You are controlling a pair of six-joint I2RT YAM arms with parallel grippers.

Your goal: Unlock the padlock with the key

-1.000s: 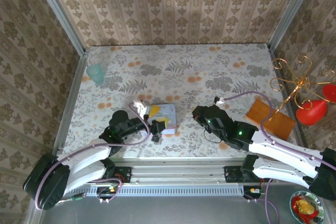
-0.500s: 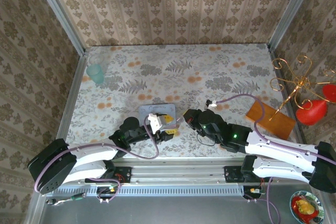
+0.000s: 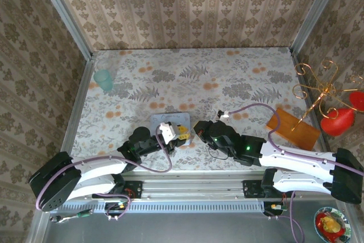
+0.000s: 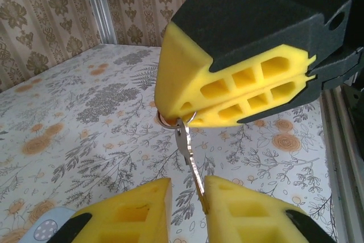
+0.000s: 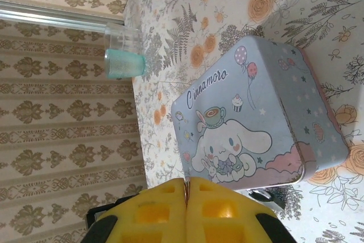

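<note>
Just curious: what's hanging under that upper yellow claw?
A small ring and silver key hang from the shut right claw, the blade between the fingers of the left claw. The ring's pinched part is hidden.

The key [image 4: 190,160] hangs blade-down from its ring, which is pinched in the tip of the right claw [image 4: 173,113] just above. Below the key the left claw [image 4: 187,189] stands narrowly parted around the blade — its tip is against one finger [image 4: 244,211] — with the flowered worktop [image 4: 85,118] behind.

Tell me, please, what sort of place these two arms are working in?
Most likely a robot test cell dressed up as a home room: damask wallpaper panels stand as walls, bare aluminium posts frame their corners, and the tabletop carries a floral print.
</note>
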